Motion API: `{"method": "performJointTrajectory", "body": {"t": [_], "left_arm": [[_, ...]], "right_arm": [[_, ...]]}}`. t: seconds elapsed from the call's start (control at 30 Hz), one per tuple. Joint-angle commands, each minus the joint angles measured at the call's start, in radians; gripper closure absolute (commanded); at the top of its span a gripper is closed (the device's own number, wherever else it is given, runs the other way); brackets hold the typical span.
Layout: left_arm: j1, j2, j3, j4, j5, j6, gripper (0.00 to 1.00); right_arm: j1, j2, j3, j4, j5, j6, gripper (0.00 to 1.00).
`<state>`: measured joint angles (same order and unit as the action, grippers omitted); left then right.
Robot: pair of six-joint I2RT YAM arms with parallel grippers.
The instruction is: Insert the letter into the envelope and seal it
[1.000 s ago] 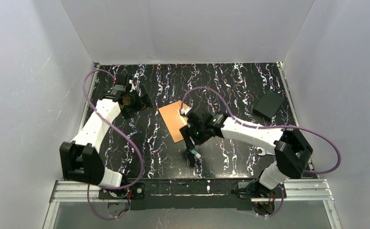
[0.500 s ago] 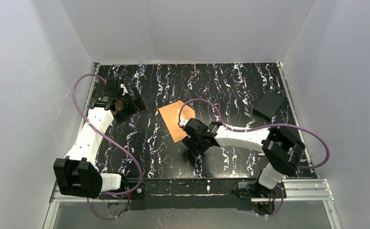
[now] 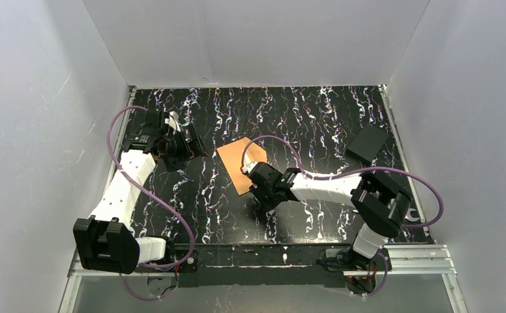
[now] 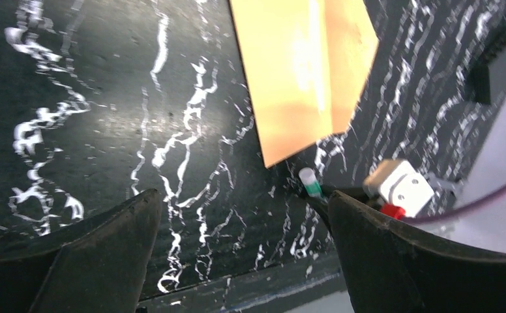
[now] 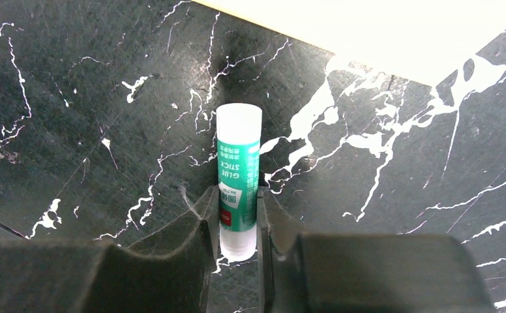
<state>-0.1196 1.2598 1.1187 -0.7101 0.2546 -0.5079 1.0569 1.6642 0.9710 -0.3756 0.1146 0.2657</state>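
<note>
White walls box in a black, white-veined table [image 3: 315, 117], with a flat black box [image 3: 366, 143] lying far right. The left gripper [image 4: 240, 215] hangs over the far left side, jaws spread wide and holding nothing. The envelope [image 3: 240, 166] lies flat near the table's middle; the letter cannot be made out as a separate sheet in any view. Just beside the envelope's near corner, the right gripper [image 5: 237, 228] has its jaws pressed against both sides of a glue stick [image 5: 238, 163] lying on the table. The hold sits at the stick's rear end, so the smooth tube could pivot or slip out on lifting. The cap appears to be on, so gluing would do nothing until it comes off.
</note>
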Motion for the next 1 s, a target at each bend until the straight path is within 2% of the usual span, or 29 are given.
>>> {"method": "performJointTrajectory", "body": {"t": [0.0,0.2,0.43,0.67,0.83,0.97], "left_arm": [[0.003,-0.012,-0.031,0.013,0.258,0.046,0.02],[-0.026,0.042,-0.123,0.213,0.568,-0.087,0.04],[-0.081,0.105,-0.125,0.263,0.697,-0.089,0.05],[-0.083,0.127,-0.173,0.240,0.810,-0.084,0.19],[-0.083,0.138,-0.183,0.149,0.797,-0.038,0.23],[-0.099,0.161,-0.173,0.165,0.837,-0.062,0.34]], "right_arm": [[0.000,-0.063,0.023,0.034,0.015,-0.036,0.77],[0.000,-0.181,0.049,0.104,-0.073,-0.133,0.77],[0.000,-0.174,0.120,0.109,-0.107,-0.192,0.77],[0.000,-0.163,0.165,0.138,-0.142,-0.204,0.77],[0.000,-0.157,0.195,0.163,-0.138,-0.205,0.77],[0.000,-0.137,0.222,0.165,-0.156,-0.213,0.77]]}}
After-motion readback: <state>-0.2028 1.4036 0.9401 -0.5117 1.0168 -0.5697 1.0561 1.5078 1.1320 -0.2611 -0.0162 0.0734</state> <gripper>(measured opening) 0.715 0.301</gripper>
